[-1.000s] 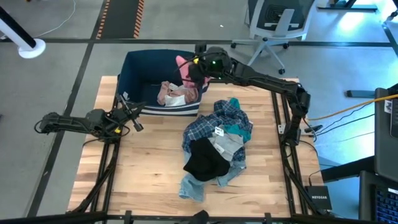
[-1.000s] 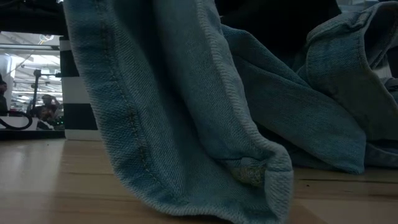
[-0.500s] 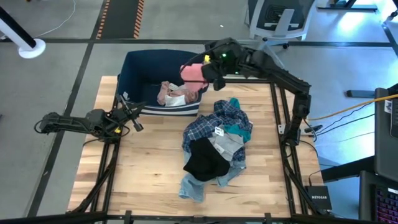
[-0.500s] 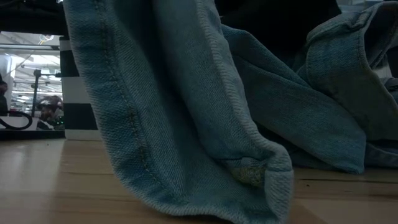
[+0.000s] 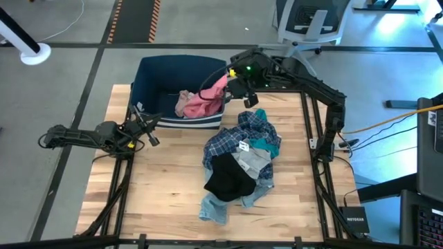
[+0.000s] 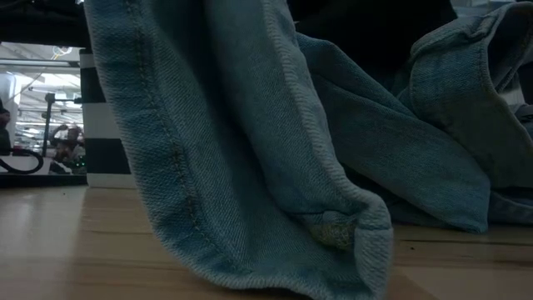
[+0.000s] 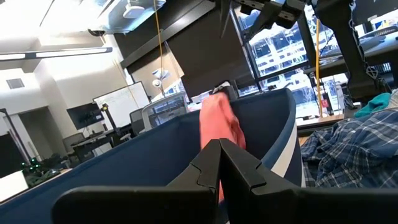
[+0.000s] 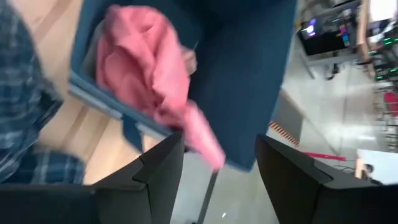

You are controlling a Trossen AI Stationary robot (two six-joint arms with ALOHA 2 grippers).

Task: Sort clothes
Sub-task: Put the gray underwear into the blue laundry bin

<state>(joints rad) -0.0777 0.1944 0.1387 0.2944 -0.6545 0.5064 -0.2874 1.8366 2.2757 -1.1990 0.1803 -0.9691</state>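
The pink top (image 5: 201,104) lies in the dark navy bin (image 5: 160,69) on pale clothes, one end reaching up over the bin's right wall (image 5: 221,81). My right gripper (image 5: 239,88) is open just right of that wall, and the top's strip (image 8: 205,146) shows between its fingers. My left gripper (image 5: 154,131) is shut and empty at the bin's near left corner. The pile of plaid shirt (image 5: 232,138), teal item (image 5: 261,143), black piece (image 5: 228,178) and jeans (image 5: 214,207) lies mid-table. My right gripper stands open with the pink top's upper strip (image 8: 208,152) passing between its fingers (image 8: 158,177). I cannot tell whether either finger touches the cloth. The rest of the top rests in the bin.
The bin stands at the table's far edge, left of centre. Bare wood (image 5: 159,187) lies left of the pile and along the near edge. The jeans (image 6: 250,150) hang right before the low camera. An office chair (image 5: 304,28) stands beyond the far edge.
My right gripper lifted the bunched pink top over the bin's right wall and went a little toward the table's right edge. The top has left the hold and dropped, spreading out in the bin with one end trailing up toward the gripper.
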